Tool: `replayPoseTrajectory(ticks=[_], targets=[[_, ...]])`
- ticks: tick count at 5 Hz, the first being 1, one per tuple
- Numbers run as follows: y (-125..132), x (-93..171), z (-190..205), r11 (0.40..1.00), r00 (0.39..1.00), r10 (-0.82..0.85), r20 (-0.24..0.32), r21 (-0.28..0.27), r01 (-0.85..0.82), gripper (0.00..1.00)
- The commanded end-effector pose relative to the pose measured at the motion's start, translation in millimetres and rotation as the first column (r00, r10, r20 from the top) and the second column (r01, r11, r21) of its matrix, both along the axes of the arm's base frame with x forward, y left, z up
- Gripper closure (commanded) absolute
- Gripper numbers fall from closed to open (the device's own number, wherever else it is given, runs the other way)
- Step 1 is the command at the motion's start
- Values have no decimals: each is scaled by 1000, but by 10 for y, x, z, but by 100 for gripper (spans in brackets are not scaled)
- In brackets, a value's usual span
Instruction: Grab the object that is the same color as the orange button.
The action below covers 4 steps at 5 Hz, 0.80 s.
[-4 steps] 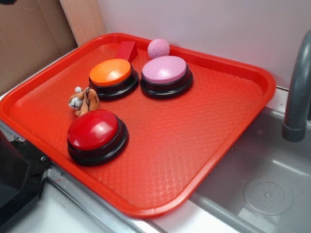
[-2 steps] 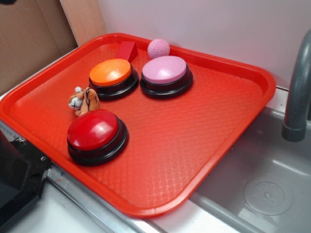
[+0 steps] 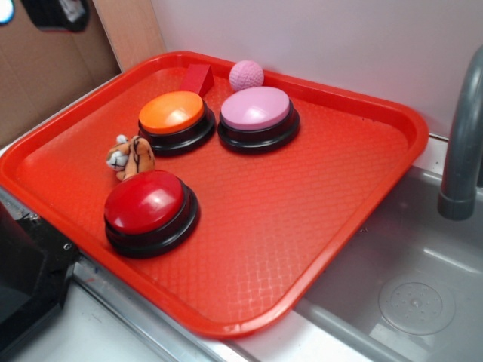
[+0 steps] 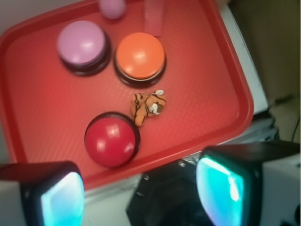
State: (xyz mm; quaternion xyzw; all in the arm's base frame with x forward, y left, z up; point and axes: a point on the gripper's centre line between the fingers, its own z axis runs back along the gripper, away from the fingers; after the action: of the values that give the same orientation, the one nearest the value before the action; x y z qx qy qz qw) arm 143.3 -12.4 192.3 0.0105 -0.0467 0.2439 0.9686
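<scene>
Tray (image 3: 362, 188): red plastic, textured floor, raised rim; rests on a counter beside a grey sink (image 3: 407, 286).
Orange button (image 3: 172, 113): glossy orange dome on a black base, toward the tray's far side; in the wrist view (image 4: 140, 56) it sits just above the tiger.
Pink button (image 3: 256, 109): pink dome on a black base, just beside the orange button, their bases close or touching.
Red button (image 3: 147, 204): red dome on a black base, nearest the tray's front rim.
Tiger toy (image 3: 130, 156): small plush, orange with dark stripes and white face and paws; lies on the tray floor between the orange button and the red button, near both and touching or nearly touching the red button's base. Nothing holds it. Wrist view (image 4: 148, 106) shows it on its side.
Pink ball (image 3: 246, 75): textured, at the far rim behind the pink button.
Red wedge block (image 3: 198, 78): at the far rim behind the orange button.
Faucet (image 3: 460, 151): grey, curved, over the sink at the right edge.
Gripper (image 4: 141, 190): high above the tray's front edge, well apart from the tiger toy; two fingers (image 4: 225, 188) show at the bottom of the wrist view, spread wide with nothing between them.
Exterior view of gripper: a dark fingertip and a brightly lit one show at the top left corner (image 3: 56, 13).
</scene>
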Motion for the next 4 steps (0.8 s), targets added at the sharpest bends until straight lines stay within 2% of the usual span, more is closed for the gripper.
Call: replayPoseTrajectory(ticks=[1,2,3,4], targets=[[125,245,-511,955,952,297,74,-20,-297,0],[226,296,-759,933,927,357,112,2,-360,0],[330,411,-1038,921,918,380,110,48,-387,0],[375,424,-1210,920,918,381,108,56,-388,0]])
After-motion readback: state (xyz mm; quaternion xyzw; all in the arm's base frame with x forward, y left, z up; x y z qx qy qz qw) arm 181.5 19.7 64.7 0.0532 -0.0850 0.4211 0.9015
